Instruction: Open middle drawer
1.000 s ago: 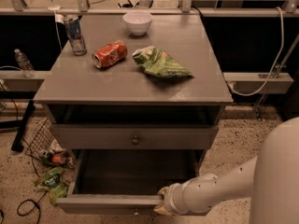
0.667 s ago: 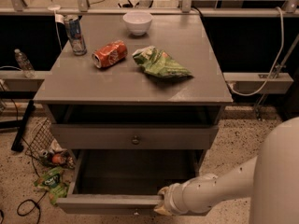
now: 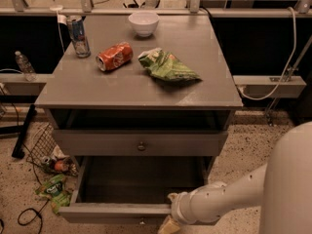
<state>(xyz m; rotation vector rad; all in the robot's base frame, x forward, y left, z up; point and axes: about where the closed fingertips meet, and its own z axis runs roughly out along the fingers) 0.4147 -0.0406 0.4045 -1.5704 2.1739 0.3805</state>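
Far left, off the cabinet: clear plastic bottle upright on a low ledge. Below it on the speckled floor, wire basket and crumpled green wrapper.

On the grey surface, back left corner: tall blue can, upright. Just right of it, not touching: red can lying on its side. Further back, near the rear edge: white bowl, upright. Right of the red can, near the centre: crumpled green bag, lying flat.

Under the surface, a dark gap, then upper drawer front with small round knob at centre. Below that, middle drawer standing well out toward the camera, dark interior exposed, front panel near the bottom edge of the view.

At that panel's right part: end effector, touching or just beside the drawer's front, partly cut off by the frame. Open or closed: open. Behind it, white arm slanting up to the right into the pale rounded robot body.
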